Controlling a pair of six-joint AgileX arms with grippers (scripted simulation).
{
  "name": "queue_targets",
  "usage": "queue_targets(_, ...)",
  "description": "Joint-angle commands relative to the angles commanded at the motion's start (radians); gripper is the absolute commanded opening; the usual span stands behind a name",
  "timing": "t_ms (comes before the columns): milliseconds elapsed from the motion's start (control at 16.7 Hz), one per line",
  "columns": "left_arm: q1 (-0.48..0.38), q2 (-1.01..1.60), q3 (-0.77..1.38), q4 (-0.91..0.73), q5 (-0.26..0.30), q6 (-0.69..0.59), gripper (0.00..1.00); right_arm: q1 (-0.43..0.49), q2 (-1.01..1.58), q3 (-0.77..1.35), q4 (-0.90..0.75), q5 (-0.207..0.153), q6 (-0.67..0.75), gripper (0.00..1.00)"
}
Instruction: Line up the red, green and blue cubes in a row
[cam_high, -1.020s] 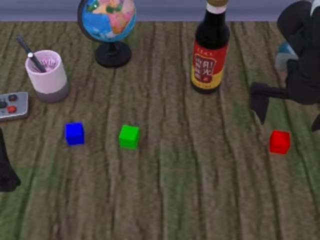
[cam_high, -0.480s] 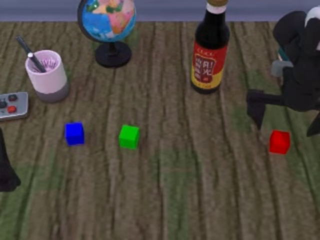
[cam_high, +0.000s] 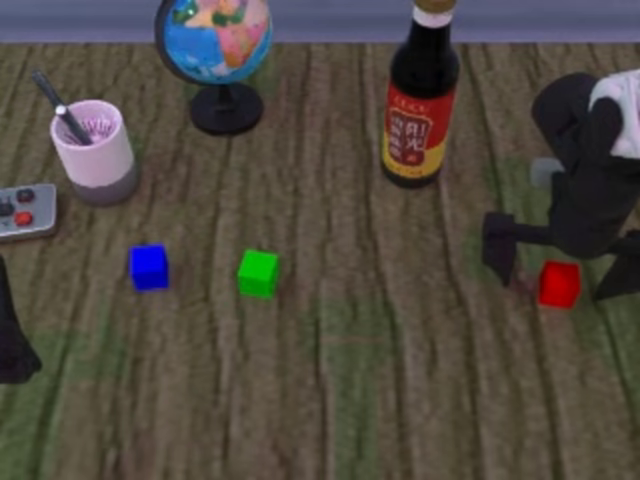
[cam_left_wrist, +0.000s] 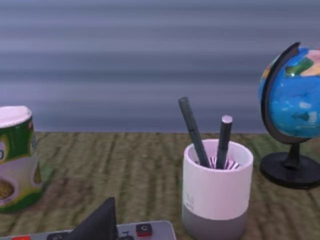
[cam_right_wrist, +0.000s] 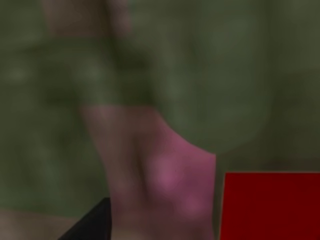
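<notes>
My right hand (cam_high: 557, 268) hangs spread open around the red cube (cam_high: 559, 284) at the counter's right; next I must close and carry it beside the green cube (cam_high: 258, 273).

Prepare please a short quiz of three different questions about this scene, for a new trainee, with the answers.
1. True or false: the right gripper has its fingers on either side of the red cube.
2. Which cube lies nearest the pen cup? A) red B) green C) blue
3. Fill in: the left arm is parked at the table's ___ edge.

Key:
1. True; the fingers are open, the cube not yet gripped.
2. C, the blue cube, with the green cube beside it.
3. Left.
</notes>
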Motion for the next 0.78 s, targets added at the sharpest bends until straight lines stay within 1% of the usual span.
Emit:
queue_targets(180, 0.000, 0.000, 0.000, 0.000, 0.000, 0.000, 1.00, 0.000, 0.000, 0.000, 0.000, 0.000, 0.000, 1.00)
queue_targets(780, 0.000, 0.000, 0.000, 0.000, 0.000, 0.000, 1.00, 0.000, 0.000, 0.000, 0.000, 0.000, 0.000, 0.25)
